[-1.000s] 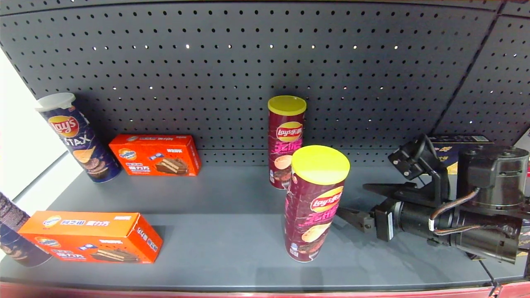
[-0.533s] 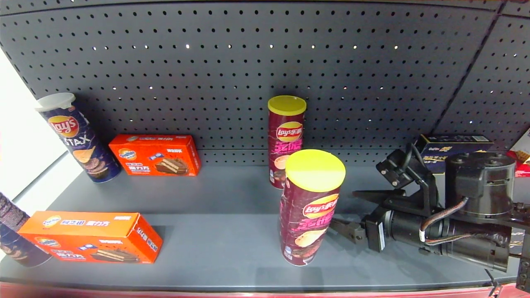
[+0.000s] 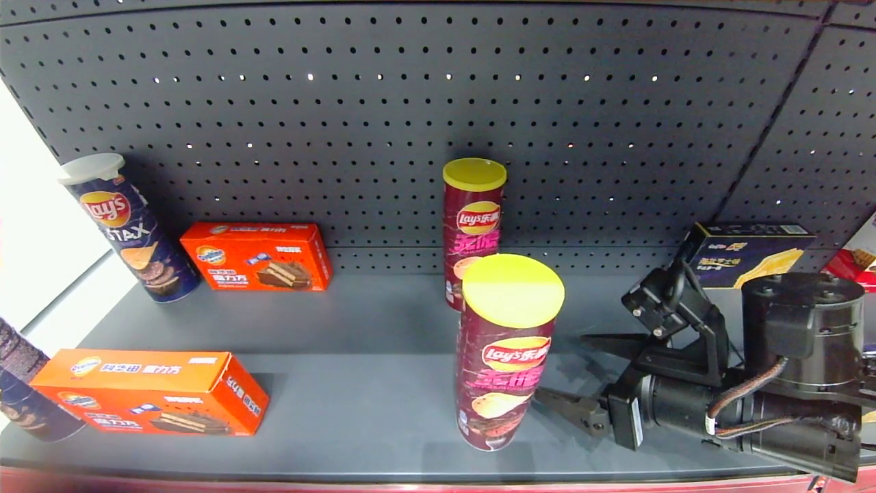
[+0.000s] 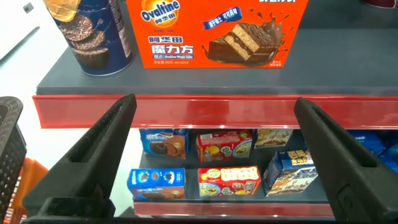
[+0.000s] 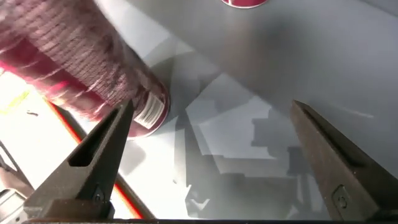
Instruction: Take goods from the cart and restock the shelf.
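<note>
Two maroon chip cans with yellow lids stand on the grey shelf (image 3: 356, 390). The back can (image 3: 474, 233) is near the pegboard and the front can (image 3: 503, 356) is close to the shelf's front edge. My right gripper (image 3: 561, 366) lies just right of the front can, open, with its nearer finger (image 3: 558, 402) close against the can's lower side. In the right wrist view the front can (image 5: 87, 74) sits beside one finger (image 5: 99, 162), and I cannot tell if they touch. My left gripper (image 4: 216, 102) is open and holds nothing, below the shelf's red front edge (image 4: 211, 112).
A blue chip can (image 3: 126, 226) and an orange box (image 3: 256, 255) sit at the back left. Another orange box (image 3: 150, 390) and a dark can (image 3: 20, 390) are at the front left. A dark blue box (image 3: 749, 253) stands back right. Lower shelves hold small boxes (image 4: 227, 180).
My right gripper has moved left and toward the shelf's front edge. The front maroon can has shifted the same way along with it. The other goods are unchanged.
</note>
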